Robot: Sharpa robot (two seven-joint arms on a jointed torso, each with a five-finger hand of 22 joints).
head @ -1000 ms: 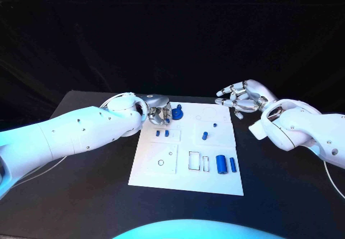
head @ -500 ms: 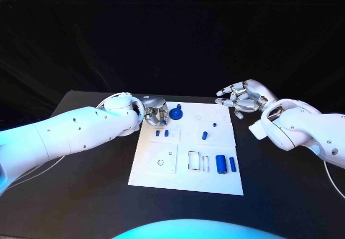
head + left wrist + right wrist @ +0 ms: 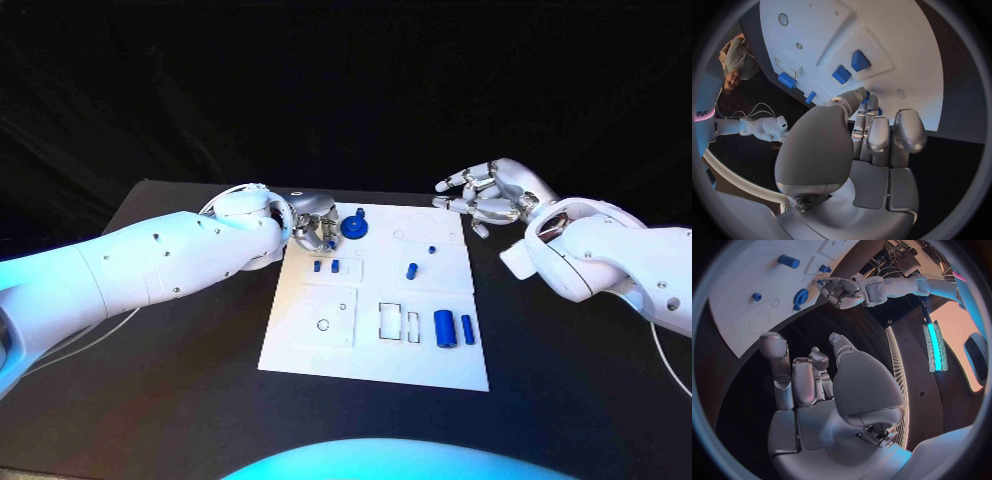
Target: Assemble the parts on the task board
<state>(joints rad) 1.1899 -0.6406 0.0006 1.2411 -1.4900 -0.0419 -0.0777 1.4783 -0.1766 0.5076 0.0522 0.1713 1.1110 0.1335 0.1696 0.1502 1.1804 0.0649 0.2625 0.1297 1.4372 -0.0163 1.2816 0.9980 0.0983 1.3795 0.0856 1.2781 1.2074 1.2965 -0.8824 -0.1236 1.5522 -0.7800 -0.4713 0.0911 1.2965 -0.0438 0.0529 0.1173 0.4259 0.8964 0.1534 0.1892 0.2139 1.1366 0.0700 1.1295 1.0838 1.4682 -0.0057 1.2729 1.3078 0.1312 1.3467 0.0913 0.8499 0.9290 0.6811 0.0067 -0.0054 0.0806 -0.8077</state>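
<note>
At the flat white task board's (image 3: 372, 345) eleven o'clock corner, the left hand (image 3: 315, 226) pinches a small blue part (image 3: 866, 96), while the right hand (image 3: 488, 198) hovers released, fingers spread, beyond its one o'clock corner.

Bright bluish light overhead, dark surroundings, wrist views bent by fisheye

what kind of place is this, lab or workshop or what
Most likely a robotics lab or demo bench. A white task board with small blue parts lies on a black table against a black backdrop, and two white robot arms reach in, the left hand at the board's far corner, the right hand raised beside it.
</note>
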